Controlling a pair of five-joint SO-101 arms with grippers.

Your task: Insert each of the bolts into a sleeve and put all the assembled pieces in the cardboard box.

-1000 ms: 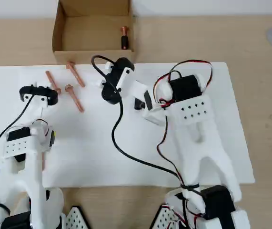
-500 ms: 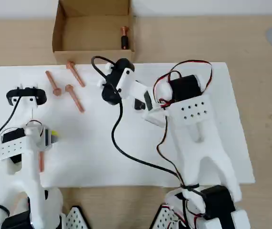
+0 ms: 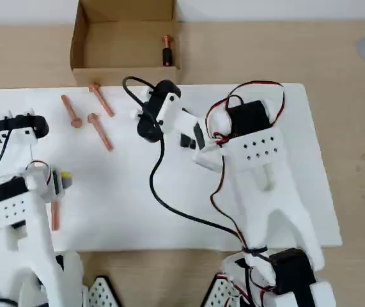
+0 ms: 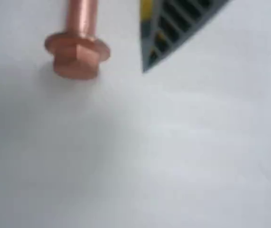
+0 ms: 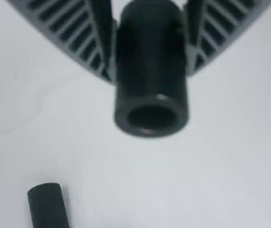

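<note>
Bolt at our left, sleeve at our right, open sheet between.

By the left hand (image 3: 59, 185) a bolt (image 4: 77, 54) lies with its long axis running near-to-far along the arm; we cannot tell whether that hand grips it. Three loose bolts (image 3: 101, 132) lie nearer this arm, just short of the box (image 3: 77, 45). The right hand (image 5: 149, 71) clamps a sleeve (image 5: 150, 109), bore facing the sheet (image 3: 137, 211). We judge the bare middle leaves room to meet.

Copper-coloured bolts (image 3: 99, 131), black sleeve (image 5: 150, 85), brown cardboard box (image 3: 77, 45), white mat (image 3: 137, 211).
</note>
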